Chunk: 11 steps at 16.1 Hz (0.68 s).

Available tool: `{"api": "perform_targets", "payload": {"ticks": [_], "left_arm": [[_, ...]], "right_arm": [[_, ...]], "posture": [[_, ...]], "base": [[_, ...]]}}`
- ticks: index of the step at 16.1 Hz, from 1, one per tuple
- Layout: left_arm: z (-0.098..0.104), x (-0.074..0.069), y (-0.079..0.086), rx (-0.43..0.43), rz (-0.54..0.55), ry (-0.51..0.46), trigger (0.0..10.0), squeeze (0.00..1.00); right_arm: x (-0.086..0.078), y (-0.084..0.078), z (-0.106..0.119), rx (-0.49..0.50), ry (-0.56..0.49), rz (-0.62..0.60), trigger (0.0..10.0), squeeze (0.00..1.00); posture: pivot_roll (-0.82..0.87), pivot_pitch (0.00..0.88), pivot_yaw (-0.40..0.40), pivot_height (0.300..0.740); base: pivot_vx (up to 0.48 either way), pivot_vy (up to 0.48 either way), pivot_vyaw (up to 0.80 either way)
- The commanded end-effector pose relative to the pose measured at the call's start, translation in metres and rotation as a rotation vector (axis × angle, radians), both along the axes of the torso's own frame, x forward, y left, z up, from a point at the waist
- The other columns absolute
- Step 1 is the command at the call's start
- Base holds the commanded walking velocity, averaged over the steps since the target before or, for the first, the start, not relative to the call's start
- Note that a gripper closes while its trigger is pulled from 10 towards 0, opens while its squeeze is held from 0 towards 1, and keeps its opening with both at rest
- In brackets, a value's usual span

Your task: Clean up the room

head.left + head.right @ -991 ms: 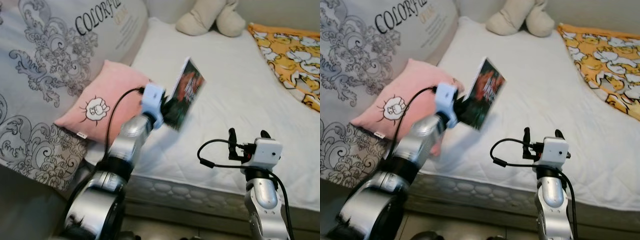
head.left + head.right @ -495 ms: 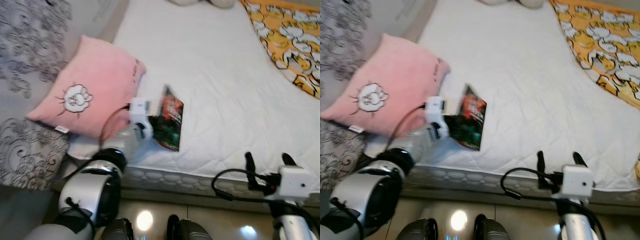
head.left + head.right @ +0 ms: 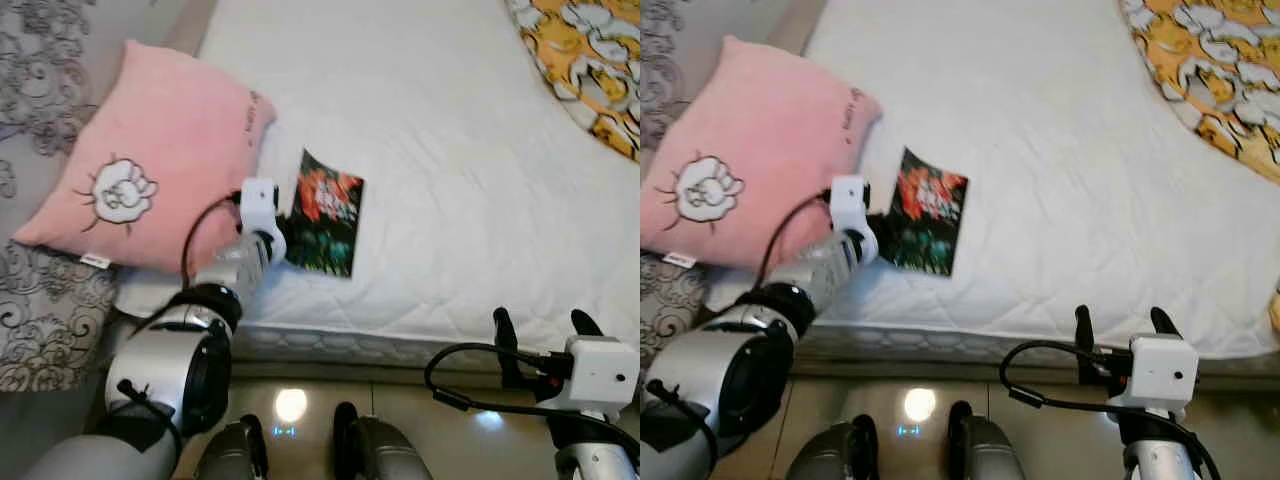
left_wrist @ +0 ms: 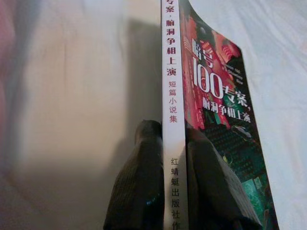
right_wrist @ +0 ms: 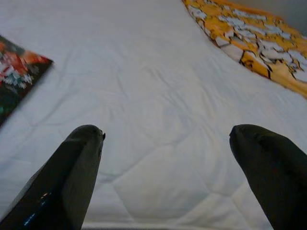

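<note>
Nearest the camera, over the tiled floor short of the white quilted mattress, the right gripper was held with its two black fingers spread wide and nothing between them. Ahead of it and to its left, the left gripper was clamped on the spine of a thin dark paperback book with a red-and-green cover, one finger on each face. The book lay low over the mattress near its front edge; whether it touched the cover could not be told. Just left of this gripper sat a pink square cushion with a white sheep motif. Well beyond the right gripper, to its right, lay an orange patterned blanket.
</note>
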<state>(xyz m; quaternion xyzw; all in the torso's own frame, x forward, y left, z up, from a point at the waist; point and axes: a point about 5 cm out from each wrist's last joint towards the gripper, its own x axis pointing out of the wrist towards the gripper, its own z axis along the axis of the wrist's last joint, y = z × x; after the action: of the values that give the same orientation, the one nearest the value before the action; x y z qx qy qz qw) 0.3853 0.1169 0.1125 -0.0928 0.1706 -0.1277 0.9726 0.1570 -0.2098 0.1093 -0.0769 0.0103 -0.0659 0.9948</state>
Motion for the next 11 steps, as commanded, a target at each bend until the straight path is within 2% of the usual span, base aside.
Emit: {"api": "perform_targets", "payload": {"ticks": [1,3,5,6,8,11], "left_arm": [[0.011,0.005,0.005,0.031,0.028,-0.049,10.0,0.0],[0.014,0.007,0.012,0.038,0.062,-0.068,10.0,0.0],[0.008,0.005,0.02,0.013,0.115,-0.034,10.0,0.0],[0.006,0.004,0.024,-0.016,0.155,-0.012,10.0,0.0],[0.002,0.003,0.027,-0.011,0.19,0.006,10.0,0.0],[-0.002,0.001,0.029,-0.009,0.205,0.02,10.0,0.0]], "right_arm": [[-0.002,-0.002,0.001,-0.001,0.009,-0.015,10.0,0.07],[-0.004,-0.002,0.0,0.01,0.015,-0.014,10.0,0.07],[-0.006,0.002,-0.003,0.053,0.026,0.026,10.0,0.07],[-0.005,0.009,-0.008,0.09,0.05,0.105,10.0,0.07],[-0.002,0.022,-0.015,0.137,0.096,0.228,10.0,0.07],[0.003,0.031,-0.021,0.162,0.129,0.322,10.0,0.07]], "posture": [[-0.2,0.255,-0.064,0.74],[-0.19,0.253,-0.064,0.74],[-0.18,0.252,-0.066,0.74],[-0.17,0.249,-0.067,0.74],[-0.16,0.247,-0.07,0.74],[-0.14,0.244,-0.082,0.74]], "base": [[0.0,0.0,0.0],[0.0,0.0,0.0],[0.0,0.0,0.0],[0.0,0.0,0.0],[0.0,0.0,0.0],[0.0,0.0,0.0]]}}
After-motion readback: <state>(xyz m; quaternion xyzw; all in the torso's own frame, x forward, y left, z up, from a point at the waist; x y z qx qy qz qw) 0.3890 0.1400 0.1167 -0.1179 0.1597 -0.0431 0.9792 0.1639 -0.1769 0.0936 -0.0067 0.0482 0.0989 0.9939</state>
